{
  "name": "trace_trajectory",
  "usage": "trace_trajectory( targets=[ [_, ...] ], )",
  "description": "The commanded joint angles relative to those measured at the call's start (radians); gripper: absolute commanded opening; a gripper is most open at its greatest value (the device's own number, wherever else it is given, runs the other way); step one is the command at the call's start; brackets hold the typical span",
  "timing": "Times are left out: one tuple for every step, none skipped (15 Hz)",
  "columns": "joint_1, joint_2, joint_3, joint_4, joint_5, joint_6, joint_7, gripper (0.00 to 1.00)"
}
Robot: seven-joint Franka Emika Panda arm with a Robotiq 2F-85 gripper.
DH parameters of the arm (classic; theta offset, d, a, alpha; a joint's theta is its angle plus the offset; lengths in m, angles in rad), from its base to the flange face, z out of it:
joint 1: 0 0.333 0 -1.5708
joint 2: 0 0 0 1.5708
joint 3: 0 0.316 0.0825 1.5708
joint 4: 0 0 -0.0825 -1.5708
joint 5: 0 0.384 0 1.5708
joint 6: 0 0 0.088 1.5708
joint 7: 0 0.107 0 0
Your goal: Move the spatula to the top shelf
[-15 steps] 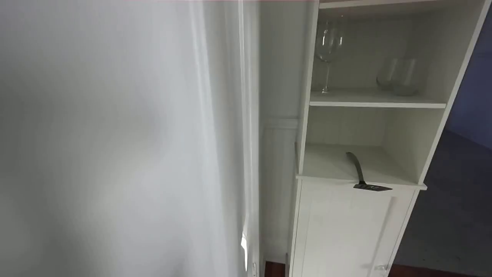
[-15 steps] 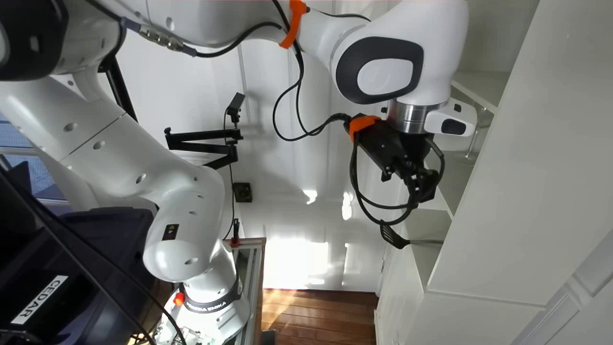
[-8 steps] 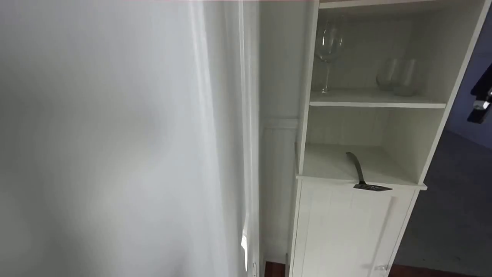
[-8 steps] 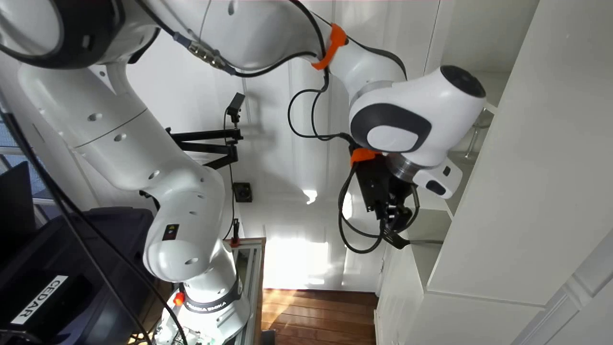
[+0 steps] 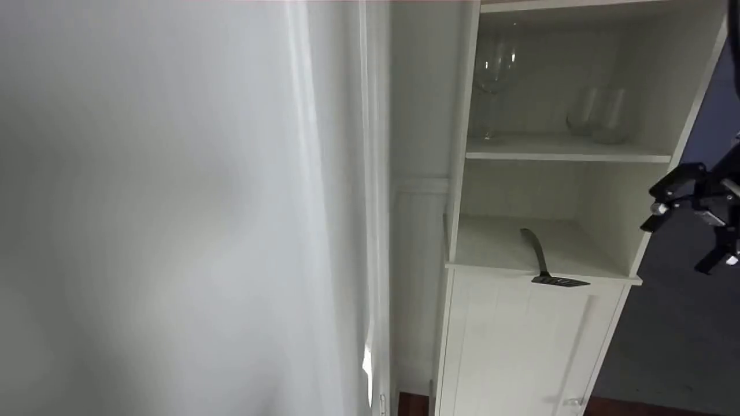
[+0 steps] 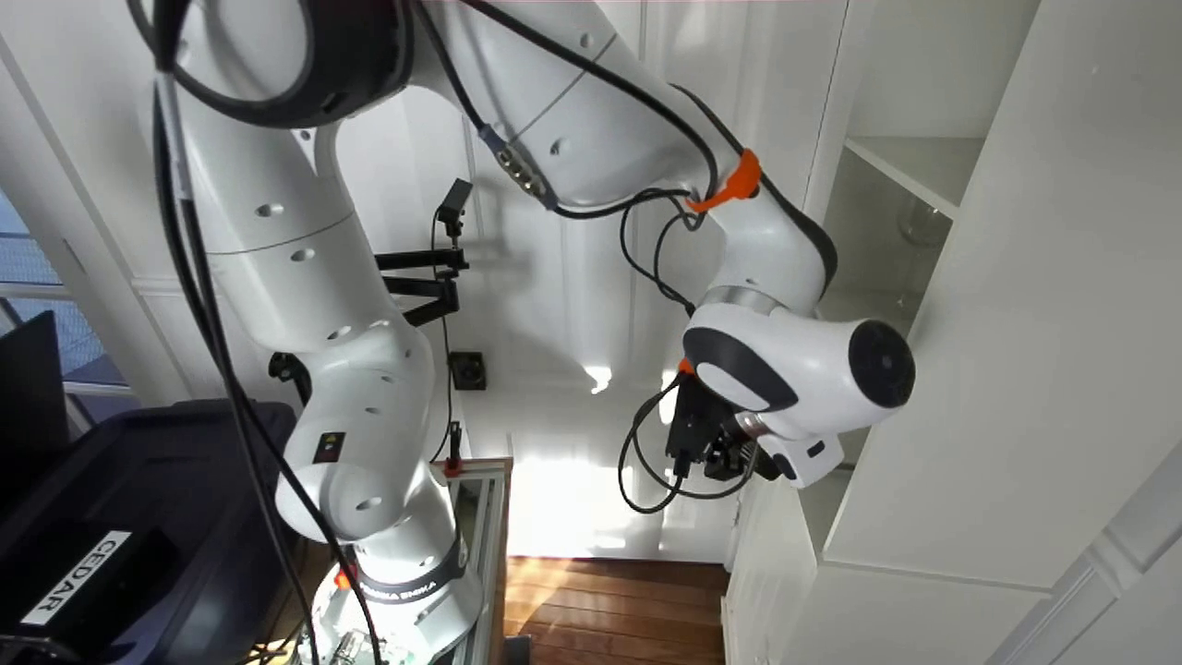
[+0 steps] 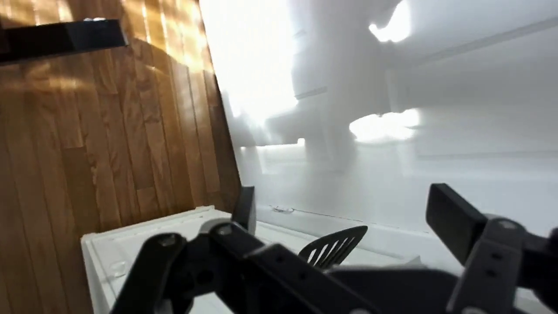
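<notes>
Nearest to the wrist cam. is my gripper, fingers wide apart, max. spread by my est., nothing held btwn them, no contact seen. Beyond it the spatula shows its slotted blade in the gap, closer to the finger at left in that view; the gripper body hides the rest.

In an exterior view I check pos.: spatula on the lower shelf, left of & a bit below the fingertips, apart from them. Long axis runs near to far: blade projects past the front edge, handle leans left toward the far end. I judge next move req. travel left & slightly down, w/ fingers astride the handle before closing. Higher up: wine glass on the middle shelf; dest. top shelf is prob. the board over it.
</notes>
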Motion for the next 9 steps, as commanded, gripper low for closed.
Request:
trace_trajectory(
  targets=[
    [-0.033,0.101,0.017,-0.007,0.246,0.012,-0.102,1.00],
    [-0.041,0.130,0.021,-0.007,0.314,0.008,-0.127,1.00],
    [-0.049,0.158,0.025,-0.004,0.381,0.003,-0.150,1.00],
    [-0.057,0.183,0.029,-0.001,0.446,-0.003,-0.169,1.00],
    [-0.066,0.208,0.033,0.001,0.513,-0.014,-0.194,1.00],
    [-0.071,0.229,0.037,0.002,0.565,-0.013,-0.212,1.00],
    [-0.077,0.253,0.039,0.005,0.611,-0.021,-0.235,1.00],
    [-0.082,0.271,0.042,0.006,0.651,-0.022,-0.257,1.00],
    [-0.084,0.291,0.043,0.008,0.680,-0.028,-0.277,1.00]
  ],
)
